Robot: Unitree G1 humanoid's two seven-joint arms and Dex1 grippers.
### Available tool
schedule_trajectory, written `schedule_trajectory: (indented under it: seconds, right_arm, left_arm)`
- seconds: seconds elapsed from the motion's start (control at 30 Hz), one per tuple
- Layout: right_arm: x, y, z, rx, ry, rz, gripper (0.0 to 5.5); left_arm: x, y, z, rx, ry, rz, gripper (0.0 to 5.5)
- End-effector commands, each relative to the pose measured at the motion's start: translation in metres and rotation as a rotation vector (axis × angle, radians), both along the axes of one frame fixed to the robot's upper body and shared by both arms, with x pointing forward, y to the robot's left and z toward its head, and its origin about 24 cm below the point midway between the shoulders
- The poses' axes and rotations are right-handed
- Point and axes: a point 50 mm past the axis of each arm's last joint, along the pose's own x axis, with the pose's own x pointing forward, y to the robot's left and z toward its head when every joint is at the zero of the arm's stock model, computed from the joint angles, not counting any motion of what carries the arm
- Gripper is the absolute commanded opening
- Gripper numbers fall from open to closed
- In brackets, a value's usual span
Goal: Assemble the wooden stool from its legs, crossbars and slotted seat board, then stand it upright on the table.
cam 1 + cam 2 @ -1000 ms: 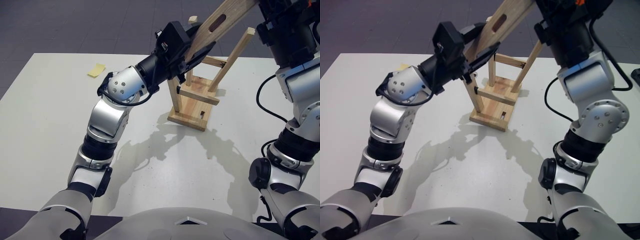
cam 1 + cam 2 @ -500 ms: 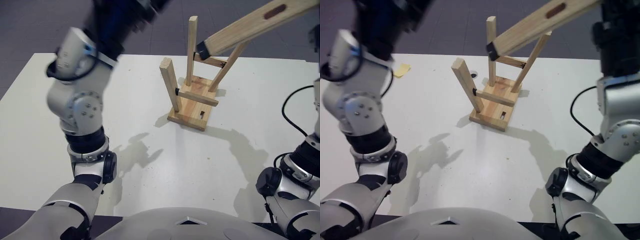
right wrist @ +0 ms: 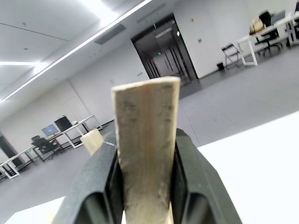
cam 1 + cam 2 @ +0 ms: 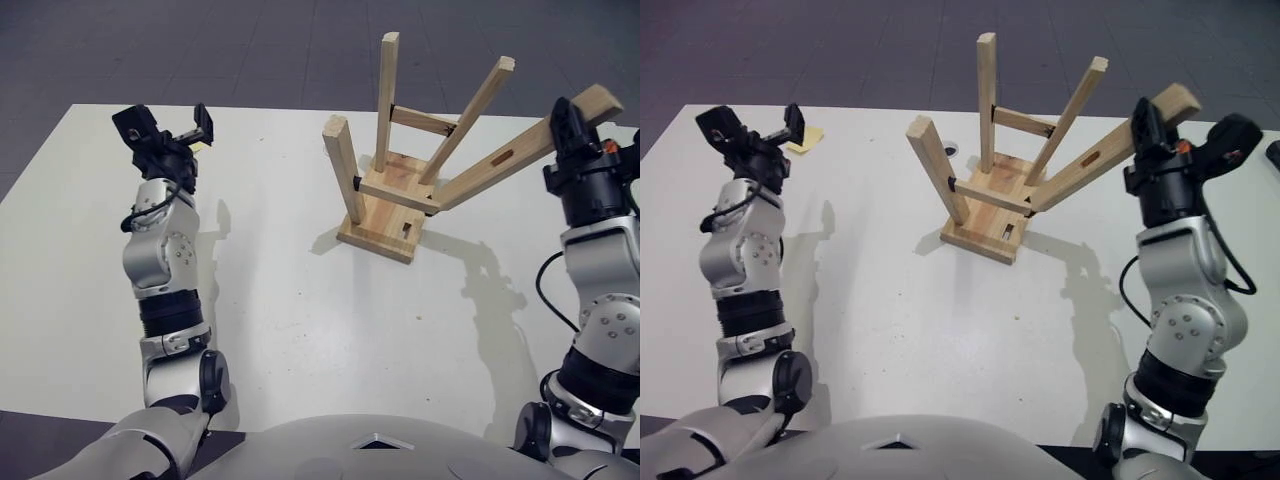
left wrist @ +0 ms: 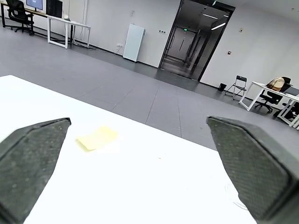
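**Jaws: right gripper (image 4: 568, 128) clamps a leg (image 4: 480, 172), left gripper (image 4: 168, 132) gapes empty**

Jaws of the right gripper are closed tight on the leg's upper end. One finger (image 3: 91, 186) lies flat against each side, and a short stub of wood sticks out past them. From these jaws the leg slants down and away towards the robot's left, with its slot (image 4: 503, 156) just below the grip. Its low end reaches the stool (image 4: 390, 180), well below the jaws, and touches the end of the near crossbar (image 4: 398, 194) above the board (image 4: 372, 228). Whether it is seated in the board I cannot tell.

The stool stands upside down, to the left of the right jaws, with the board flat on the table (image 4: 300, 330). Three legs (image 4: 345, 165) point up from it. The nearest of them to the right jaws ends just beside the held leg, at about the jaws' height. A far crossbar (image 4: 425, 121) joins the two back legs.

Jaws of the left gripper stand wide apart, fingers (image 5: 32, 158) spread, with nothing between them. This gripper is held up over the table's far left part. The stool is well apart from these jaws, off to their right. On the table just beyond them, near the far edge, lies a yellow note (image 5: 97, 138).
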Motion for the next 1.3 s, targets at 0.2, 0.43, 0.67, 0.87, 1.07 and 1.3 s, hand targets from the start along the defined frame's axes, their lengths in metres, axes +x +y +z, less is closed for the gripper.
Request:
schedule_trajectory:
  seconds: [0.2, 0.43, 0.67, 0.87, 1.07, 1.3]
  right_arm:
    - [-0.011, 0.008, -0.037, 0.144, 0.146, -0.093, 1.01]
    - [-0.014, 0.003, -0.055, 0.194, 0.176, -0.243, 1.01]
    - [-0.012, -0.009, -0.057, 0.092, 0.207, -0.342, 1.01]
    - [-0.007, -0.006, -0.056, -0.066, 0.222, -0.346, 1.02]
    - [-0.003, -0.009, -0.057, -0.154, 0.189, -0.344, 1.02]
    - [-0.007, -0.008, -0.08, -0.171, 0.212, -0.323, 1.02]
  left_arm:
    - [0.014, -0.017, 0.013, -0.034, -0.035, -0.004, 5.4]
    - [0.017, -0.023, 0.012, -0.076, -0.032, -0.01, 5.4]
    - [0.016, -0.023, 0.016, -0.126, -0.044, 0.022, 5.4]
    - [0.011, -0.037, 0.019, -0.137, -0.044, -0.002, 5.4]
    - [0.006, -0.058, 0.019, -0.138, -0.032, -0.074, 5.4]
    - [0.002, -0.067, 0.019, -0.149, -0.025, -0.106, 5.4]
